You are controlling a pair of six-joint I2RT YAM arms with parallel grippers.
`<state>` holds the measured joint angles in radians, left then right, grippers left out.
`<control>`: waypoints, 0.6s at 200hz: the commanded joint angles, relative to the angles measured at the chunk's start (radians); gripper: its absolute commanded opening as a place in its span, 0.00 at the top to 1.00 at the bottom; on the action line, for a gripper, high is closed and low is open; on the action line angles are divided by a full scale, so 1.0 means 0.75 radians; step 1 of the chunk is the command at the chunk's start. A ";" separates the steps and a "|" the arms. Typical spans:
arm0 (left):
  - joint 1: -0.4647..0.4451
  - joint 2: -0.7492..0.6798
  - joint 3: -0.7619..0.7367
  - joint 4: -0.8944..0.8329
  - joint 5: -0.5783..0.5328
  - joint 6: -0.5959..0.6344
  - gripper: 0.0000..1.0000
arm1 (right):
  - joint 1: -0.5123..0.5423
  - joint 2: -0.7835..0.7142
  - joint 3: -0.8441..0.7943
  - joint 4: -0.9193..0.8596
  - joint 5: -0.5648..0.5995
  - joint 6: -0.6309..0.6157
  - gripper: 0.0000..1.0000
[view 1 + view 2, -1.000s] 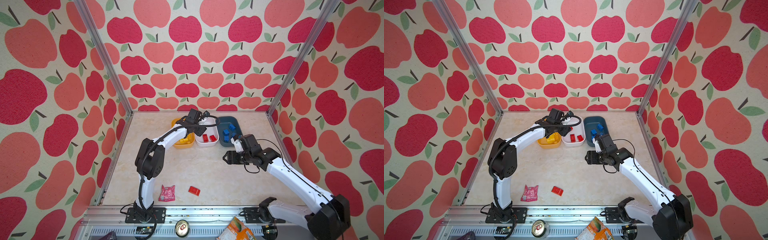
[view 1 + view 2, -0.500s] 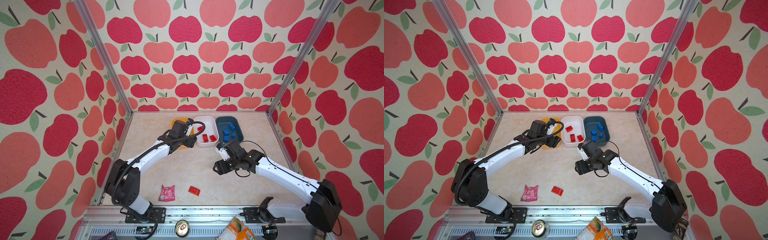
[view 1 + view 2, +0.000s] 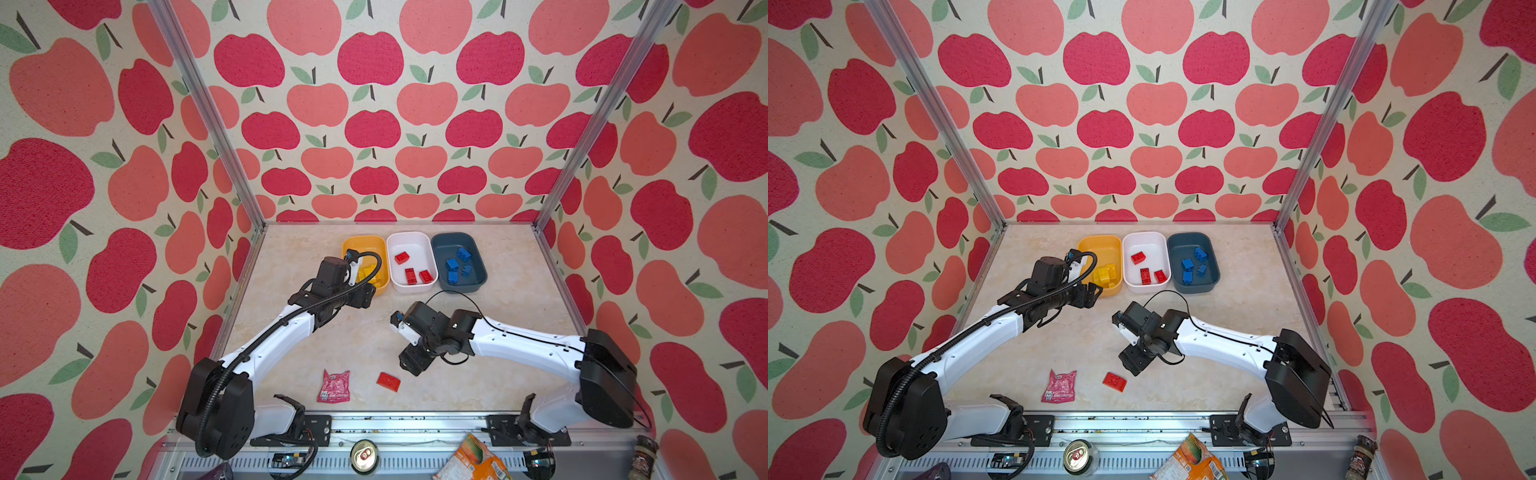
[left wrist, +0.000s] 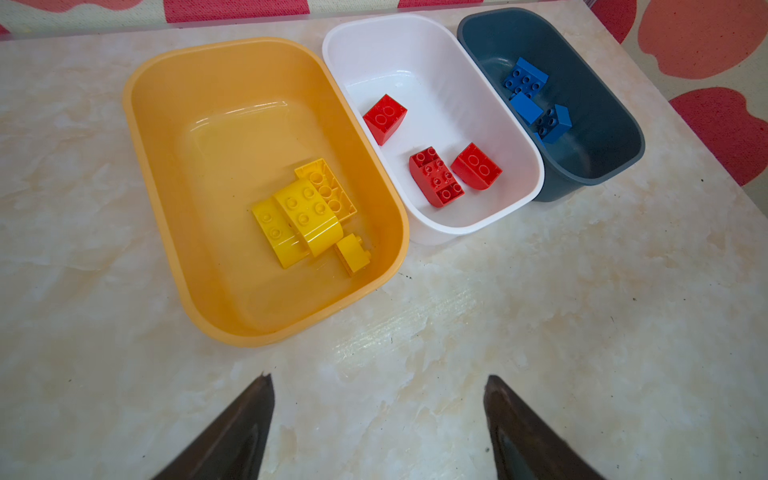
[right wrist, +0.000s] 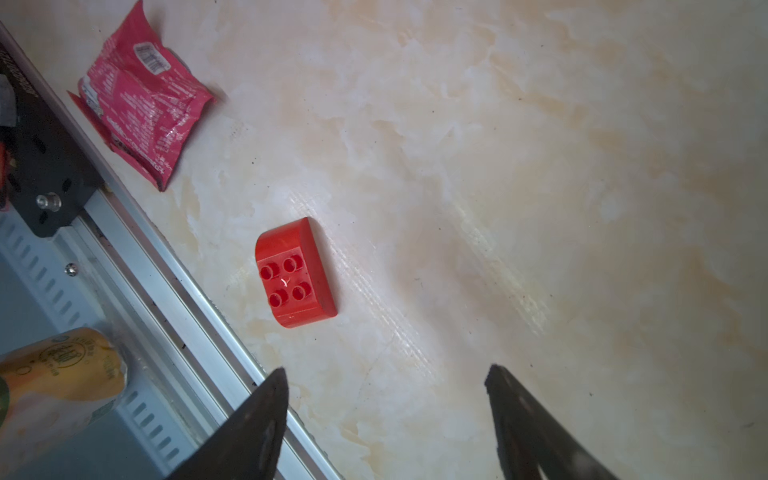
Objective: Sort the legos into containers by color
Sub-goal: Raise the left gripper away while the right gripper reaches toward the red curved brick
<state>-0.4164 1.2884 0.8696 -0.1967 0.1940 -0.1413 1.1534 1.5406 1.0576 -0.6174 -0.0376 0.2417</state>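
One red lego lies studs up on the table near the front edge. My right gripper hovers just behind and to the right of it, open and empty. At the back stand three containers: a yellow tub with several yellow legos, a white tub with three red legos, and a dark blue-grey tub with several blue legos. My left gripper is open and empty over bare table, just in front of the yellow tub.
A crinkled pink-red foil packet lies left of the loose red lego. The metal front rail runs close by it. A can and an orange carton sit beyond the rail. Apple-patterned walls enclose three sides.
My left arm drew back from over the tubs to the table in front of the yellow tub. My right gripper moved forward and left toward the loose red lego. Both sets of jaws widened.
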 commanded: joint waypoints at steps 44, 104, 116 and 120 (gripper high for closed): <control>0.079 -0.113 -0.099 0.011 0.086 -0.075 0.16 | 0.179 0.233 0.163 -0.061 0.057 -0.119 0.22; 0.109 -0.174 -0.139 0.007 0.091 -0.087 0.16 | 0.235 0.364 0.251 -0.091 0.084 -0.157 0.23; 0.113 -0.172 -0.139 0.009 0.092 -0.089 0.16 | 0.239 0.390 0.273 -0.104 0.091 -0.168 0.23; 0.115 -0.173 -0.139 0.010 0.094 -0.090 0.16 | 0.241 0.398 0.283 -0.110 0.094 -0.172 0.23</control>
<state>-0.3378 1.1721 0.7765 -0.1963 0.2455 -0.1936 1.3231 1.8004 1.2198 -0.6502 0.0048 0.1490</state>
